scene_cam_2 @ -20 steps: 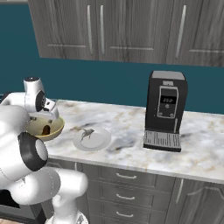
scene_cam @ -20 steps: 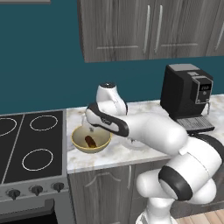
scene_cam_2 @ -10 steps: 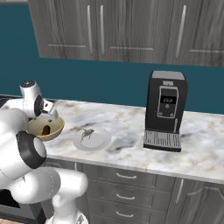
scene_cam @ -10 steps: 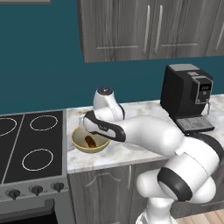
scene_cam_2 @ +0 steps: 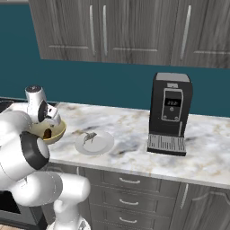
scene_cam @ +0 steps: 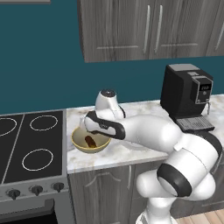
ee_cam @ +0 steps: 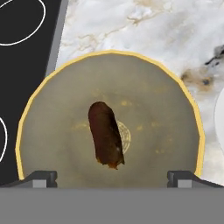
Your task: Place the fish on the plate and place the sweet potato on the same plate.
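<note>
Sweet potato (ee_cam: 105, 134) lies inside the tan bowl (ee_cam: 52, 92), near the bowl's centre, long axis running roughly 11 to 5 o'clock in the hand view. It rests on the bowl floor, nothing touching it. Fingers (ee_cam: 41, 178) are spread wide and released, one tip at the 7 o'clock corner and the other at the 5 o'clock corner of the hand view, both above the bowl's near rim with the sweet potato between them and clear of both.

In the left base view the gripper (scene_cam: 90, 127) hangs directly over the bowl on the marble worktop (scene_cam: 131, 151), just beside the stove (scene_cam: 30, 148), which sits at the bowl's 9 o'clock.

In the right base view the fish (scene_cam_2: 90, 137) lies on the plate (scene_cam_2: 104, 144), toward the plate's 10 o'clock side. The plate stands on the worktop just beside the bowl, at its 3 o'clock. The coffee machine (scene_cam_2: 170, 112) stands well apart, at the plate's 3 o'clock.
</note>
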{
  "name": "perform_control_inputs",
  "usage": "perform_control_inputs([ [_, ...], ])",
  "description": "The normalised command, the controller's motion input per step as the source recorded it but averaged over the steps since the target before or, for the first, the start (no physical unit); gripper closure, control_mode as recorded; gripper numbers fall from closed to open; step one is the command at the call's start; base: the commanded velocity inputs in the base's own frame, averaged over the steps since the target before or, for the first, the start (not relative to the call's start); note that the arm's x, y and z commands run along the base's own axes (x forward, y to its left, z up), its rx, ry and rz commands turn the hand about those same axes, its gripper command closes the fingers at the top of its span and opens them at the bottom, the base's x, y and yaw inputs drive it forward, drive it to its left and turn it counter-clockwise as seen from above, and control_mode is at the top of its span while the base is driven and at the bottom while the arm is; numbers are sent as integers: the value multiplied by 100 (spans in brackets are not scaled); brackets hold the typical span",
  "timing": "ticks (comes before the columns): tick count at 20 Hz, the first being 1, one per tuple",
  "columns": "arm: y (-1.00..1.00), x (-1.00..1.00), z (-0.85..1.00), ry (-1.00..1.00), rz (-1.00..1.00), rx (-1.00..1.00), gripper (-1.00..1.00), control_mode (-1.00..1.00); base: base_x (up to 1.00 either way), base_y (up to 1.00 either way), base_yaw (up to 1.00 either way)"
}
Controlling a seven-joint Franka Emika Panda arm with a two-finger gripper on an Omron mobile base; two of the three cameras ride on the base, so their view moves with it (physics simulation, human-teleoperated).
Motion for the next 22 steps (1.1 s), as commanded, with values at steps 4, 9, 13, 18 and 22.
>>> perform_control_inputs([
  [4, 0, 0, -30, 1, 1, 0, -100, -100, 0, 0, 0],
  [9, 12, 17, -6, 9, 4, -8, -100, -100, 0, 0, 0],
  [13, 21, 19, 0, 16, 6, -5, -100, -100, 0, 0, 0],
  [18, 9, 6, -17, 2, 6, 0, -100, -100, 0, 0, 0],
  [22, 2, 14, -22, 1, 3, -1, -100, -100, 0, 0, 0],
])
